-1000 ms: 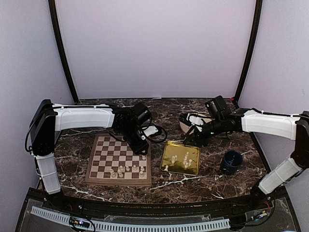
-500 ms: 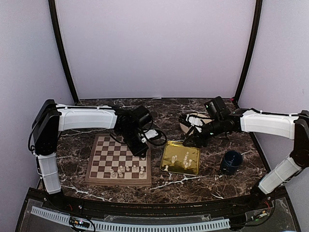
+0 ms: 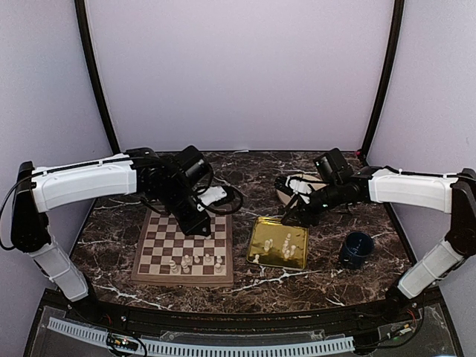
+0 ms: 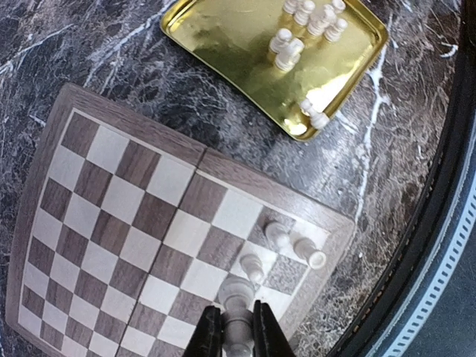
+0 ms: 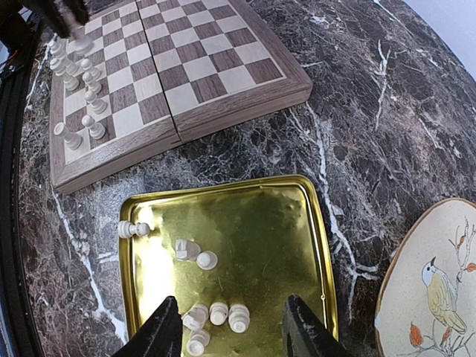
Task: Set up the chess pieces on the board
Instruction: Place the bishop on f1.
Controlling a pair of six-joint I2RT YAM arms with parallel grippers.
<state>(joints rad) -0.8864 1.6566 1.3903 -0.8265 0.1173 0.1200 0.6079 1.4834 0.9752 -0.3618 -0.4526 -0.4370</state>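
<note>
In the left wrist view my left gripper (image 4: pixel 238 338) is shut on a cream-white chess piece (image 4: pixel 236 296), held above the near right part of the board (image 4: pixel 126 201). Three more pieces (image 4: pixel 279 235) stand or lie on the squares by that corner. From above, the left gripper (image 3: pixel 201 227) hangs over the board (image 3: pixel 160 238), whose near row holds several pieces (image 3: pixel 186 262). My right gripper (image 5: pixel 232 331) is open above the gold tray (image 5: pixel 275 223), straddling a cluster of loose pieces (image 5: pixel 217 315). The top view shows the right gripper (image 3: pixel 287 221) at the tray's far edge.
The gold tray (image 3: pixel 266 234) lies right of the board with several pieces (image 3: pixel 286 244) in it. A blue cup (image 3: pixel 355 249) stands further right. Behind the right gripper lies a round plate (image 5: pixel 431 282) painted with a bird. Everything rests on dark marble.
My left gripper has shut on a chess piece, and the left arm has swung leftward over the board. The right gripper has barely moved and stays open over the tray.
</note>
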